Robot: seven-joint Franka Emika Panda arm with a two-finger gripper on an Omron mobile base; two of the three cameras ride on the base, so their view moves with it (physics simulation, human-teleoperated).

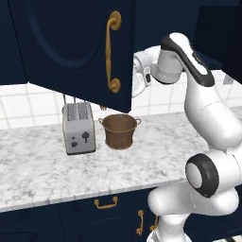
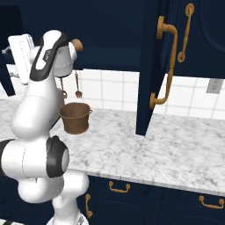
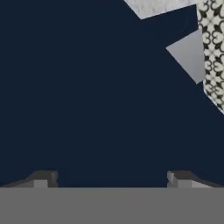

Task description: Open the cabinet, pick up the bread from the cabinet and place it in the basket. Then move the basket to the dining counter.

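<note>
The cabinet's left door point(image 1: 71, 42) stands swung open, its brass handle point(image 1: 112, 52) facing me; from the right the right door shows edge-on point(image 2: 147, 66). The brown woven basket point(image 1: 120, 131) point(image 2: 75, 117) sits on the marble worktop under the cabinet, beside the toaster. The bread point(image 2: 78, 44), a small golden-brown roll, peeks out past my arm at the cabinet's bottom level. My hand point(image 1: 141, 73) is raised behind the open door's edge, above and right of the basket. In the hand view my gripper point(image 3: 111, 179) is open and empty, facing a dark navy surface. I cannot tell where the dining counter is.
A silver toaster point(image 1: 79, 127) stands left of the basket. Utensils point(image 2: 78, 85) hang on the tiled wall behind it. The second cabinet door point(image 2: 202, 35) is open too. A marble patch point(image 3: 157, 6) and patterned floor point(image 3: 214, 52) edge the hand view. Bare worktop point(image 2: 176, 145) spreads to the right.
</note>
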